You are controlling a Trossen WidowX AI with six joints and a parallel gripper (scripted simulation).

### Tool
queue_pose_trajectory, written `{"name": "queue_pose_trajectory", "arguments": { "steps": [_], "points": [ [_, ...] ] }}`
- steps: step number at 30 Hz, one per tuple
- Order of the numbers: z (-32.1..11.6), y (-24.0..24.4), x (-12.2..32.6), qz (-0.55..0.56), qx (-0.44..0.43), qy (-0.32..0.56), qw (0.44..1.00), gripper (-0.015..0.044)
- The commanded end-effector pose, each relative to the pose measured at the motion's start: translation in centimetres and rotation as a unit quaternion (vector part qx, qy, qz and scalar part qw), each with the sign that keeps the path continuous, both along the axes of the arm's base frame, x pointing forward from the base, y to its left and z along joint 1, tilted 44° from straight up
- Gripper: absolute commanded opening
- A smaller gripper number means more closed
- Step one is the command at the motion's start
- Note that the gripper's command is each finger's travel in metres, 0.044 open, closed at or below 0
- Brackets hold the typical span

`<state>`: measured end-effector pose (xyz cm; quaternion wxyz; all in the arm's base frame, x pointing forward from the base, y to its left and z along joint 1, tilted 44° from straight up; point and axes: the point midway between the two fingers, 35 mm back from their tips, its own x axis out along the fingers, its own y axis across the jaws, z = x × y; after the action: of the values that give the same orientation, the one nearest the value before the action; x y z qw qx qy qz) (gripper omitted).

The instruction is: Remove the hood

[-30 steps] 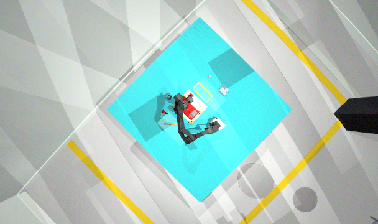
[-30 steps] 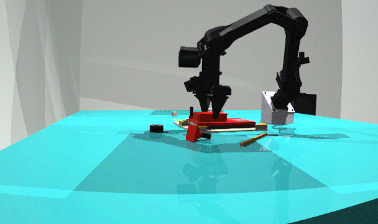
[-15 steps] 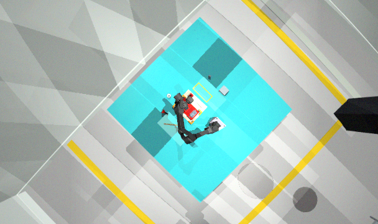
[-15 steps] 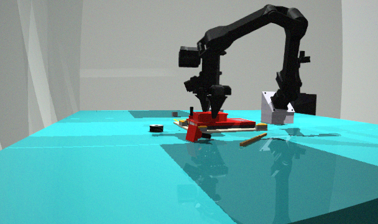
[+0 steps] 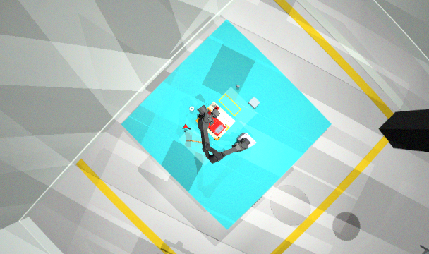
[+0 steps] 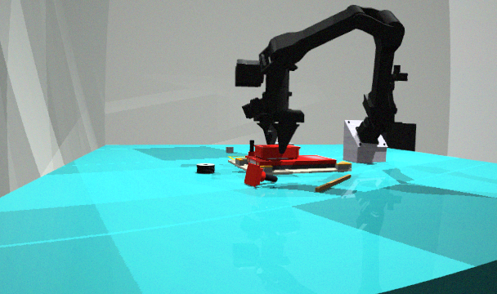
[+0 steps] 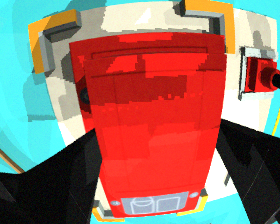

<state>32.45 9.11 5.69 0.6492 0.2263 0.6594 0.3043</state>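
The toy car is red, with a grey windowed panel at one end, on a cream board. Its hood is a raised red block on top. My gripper points down and is shut on the hood, one finger on each side. The hood is at the car's top; I cannot tell whether a small gap is under it. The marked area is a yellow outline beside the board, partly visible in the wrist view.
Orange corner brackets surround the car. A red piece with a black handle stands in a holder beside it. Another red piece, a black-and-white disc, a wooden stick and a grey square lie around.
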Motion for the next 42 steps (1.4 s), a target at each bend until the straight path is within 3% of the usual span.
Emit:
{"name": "queue_pose_trajectory", "arguments": {
  "steps": [1, 31, 42],
  "points": [
    [0.4, -0.3, 0.2, 0.0, -0.002, -0.004, 1.0, 0.0],
    [1.8, -1.7, 0.3, 0.0, -0.002, -0.003, 1.0, 0.0],
    [4.6, -4.5, 0.5, 0.0, -0.002, -0.003, 1.0, 0.0]
  ]
}}
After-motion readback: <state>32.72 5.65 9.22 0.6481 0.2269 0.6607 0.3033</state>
